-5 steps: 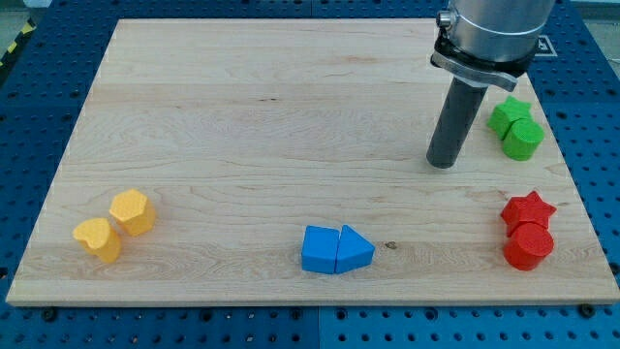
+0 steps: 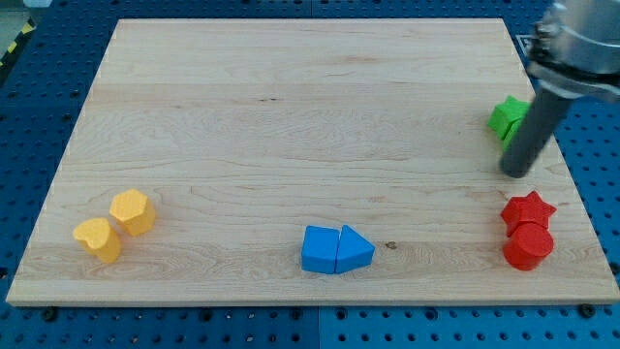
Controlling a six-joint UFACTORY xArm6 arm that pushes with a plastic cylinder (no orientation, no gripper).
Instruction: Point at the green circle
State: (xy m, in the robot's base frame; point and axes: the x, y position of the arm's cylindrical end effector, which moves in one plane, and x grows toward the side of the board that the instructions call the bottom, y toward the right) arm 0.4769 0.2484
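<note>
Blocks sit in pairs around the wooden board, and we take them from the view's left across to our rod. Farthest from my tip, well off toward the view's left and a little lower, lie a yellow heart and a yellow hexagon, touching each other. Nearer, but well apart from it, a blue cube and a blue triangle lie pressed side by side near the board's lower edge. Both pairs are out of our path, so pointing should not disturb them.

My tip rests on the board near its right edge. The green star shows just above and left of the rod. The green circle, our target, is almost wholly hidden behind the rod; only a sliver of green at the rod's edge may belong to it, so we cannot tell whether the tip touches it. The rod holds nothing; it is a bare pointer. Just below the tip, apart from it, a red star sits against a red cylinder. We judge the tip to be at or beside the target, so the pointing looks nearly done.
</note>
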